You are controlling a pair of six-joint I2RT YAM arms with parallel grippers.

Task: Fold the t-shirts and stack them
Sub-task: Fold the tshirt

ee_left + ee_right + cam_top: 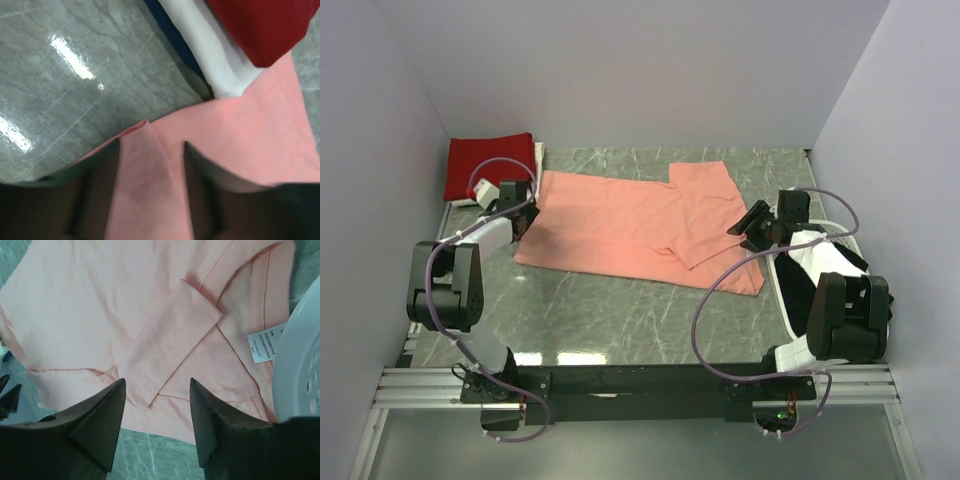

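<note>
Grey marble-look tabletop [620, 310], white walls on three sides. Salmon-pink shirt [620, 225] lies flat mid-frame in the top view, collar end toward the right. Deep red shirt [490, 165] is folded in the upper left corner with white cloth [220, 65] showing under it. White slatted basket [782, 285] is at right, with black cloth in it.

Left gripper [152, 150] is at the pink shirt's left edge. A ridge of cloth runs up between its fingers [100, 190]. It's not clamped, only straddling.

Right gripper [157, 385] has its jaws apart and holds nothing. It hovers over the folded-in sleeve [170, 345], with the collar label [265, 342] to the right, close to the basket rim.

My read: mid-fold on the pink shirt, one sleeve in, upper sleeve out.

To do it well:
- confirm the left has a real pinch on a single hem layer before lifting
- right should take the edge, not the sleeve flap, or the flap will unfold
- lift both sides low and evenly so the cloth doesn't drag or skew
- keep the right clear of the basket rim
- lay the fold square, since it goes on the stack afterward
</note>
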